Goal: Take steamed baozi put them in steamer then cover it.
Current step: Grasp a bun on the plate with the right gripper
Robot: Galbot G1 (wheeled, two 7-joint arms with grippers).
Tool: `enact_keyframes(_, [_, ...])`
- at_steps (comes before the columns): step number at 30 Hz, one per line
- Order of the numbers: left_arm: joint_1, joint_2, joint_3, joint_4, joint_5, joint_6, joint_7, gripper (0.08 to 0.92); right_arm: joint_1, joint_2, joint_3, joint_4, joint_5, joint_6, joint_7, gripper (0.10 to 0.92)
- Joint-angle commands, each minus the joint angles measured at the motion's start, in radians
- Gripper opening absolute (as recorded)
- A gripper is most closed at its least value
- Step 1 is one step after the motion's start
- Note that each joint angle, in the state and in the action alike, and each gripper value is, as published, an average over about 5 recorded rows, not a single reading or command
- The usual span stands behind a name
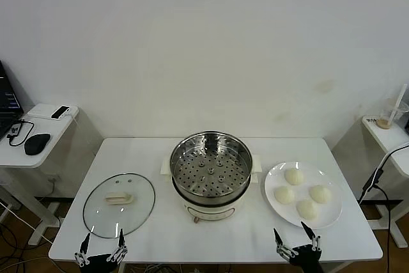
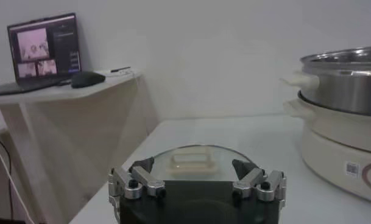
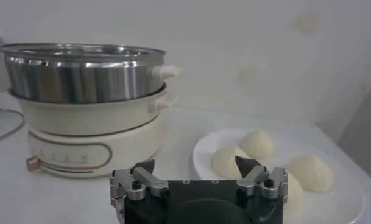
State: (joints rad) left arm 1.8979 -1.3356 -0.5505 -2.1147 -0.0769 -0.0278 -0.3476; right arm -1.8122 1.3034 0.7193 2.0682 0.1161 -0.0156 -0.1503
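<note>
The white tabletop [image 1: 153,234] carries the open stainless-steel steamer [image 1: 211,169] centrally. Right hand [image 1: 298,242], spread wide and empty, should descend squarely over one cream-white dough bun [image 1: 307,208] on the white plate [image 1: 276,177]. Left hand [image 1: 102,245] waits wide near the glass lid [image 1: 119,204].

A: Steamer [image 1: 211,174]?
B: Table centre, uncovered. Steel pot, perforated tray bare inside, cream base with side handles.
A: Baozi [image 1: 303,194]?
B: Four cream-white buns, clustered on the white plate [image 1: 276,208] just right of the steamer.
A: Cover [image 1: 119,204]?
B: Clear glass lid, flat on the table left of the steamer, cream handle up.
</note>
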Motion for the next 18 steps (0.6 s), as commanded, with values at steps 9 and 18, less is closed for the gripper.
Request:
enact_keyframes(9, [-0.02,0.007,-0.024,-0.008,0.068,0.046,0.014,0.823,0.098,-0.181,0.168,-0.033,-0.225,-0.104,-0.069,0.823])
enact_keyframes(18, [-0.051,0.008,-0.058,0.024,0.102,0.048,0.064,0.823,0.256,-0.52,0.215,-0.128,-0.481,-0.182,-0.306,0.823])
